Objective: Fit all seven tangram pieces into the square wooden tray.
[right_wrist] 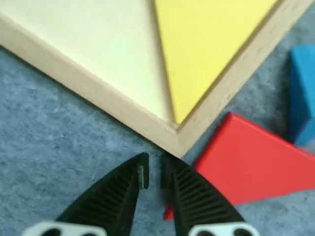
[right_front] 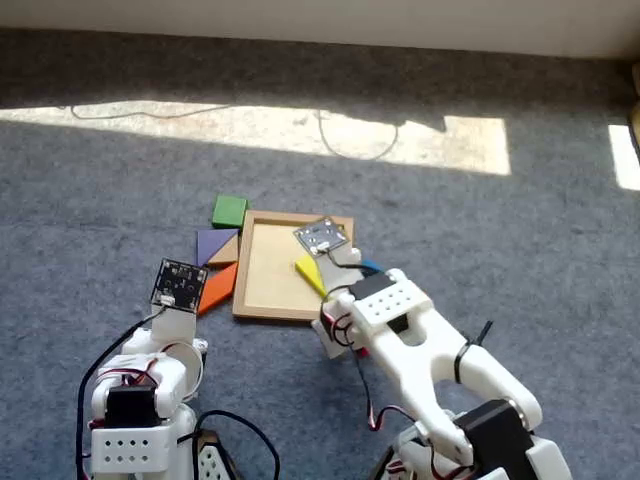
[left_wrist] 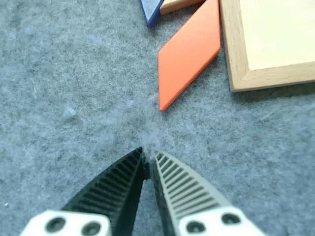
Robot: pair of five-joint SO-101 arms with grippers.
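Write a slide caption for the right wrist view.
Right gripper by a corner of the square wooden tray: yellow triangle inside, red triangle and blue piece outside.

An indoor room with grey carpet (right_front: 520, 260), sunlight patch (right_front: 250, 125), trailing cable (right_front: 360, 158).

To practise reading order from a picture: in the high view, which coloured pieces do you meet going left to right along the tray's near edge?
Orange parallelogram piece → yellow triangle piece, lying inside the square wooden tray → blue piece.
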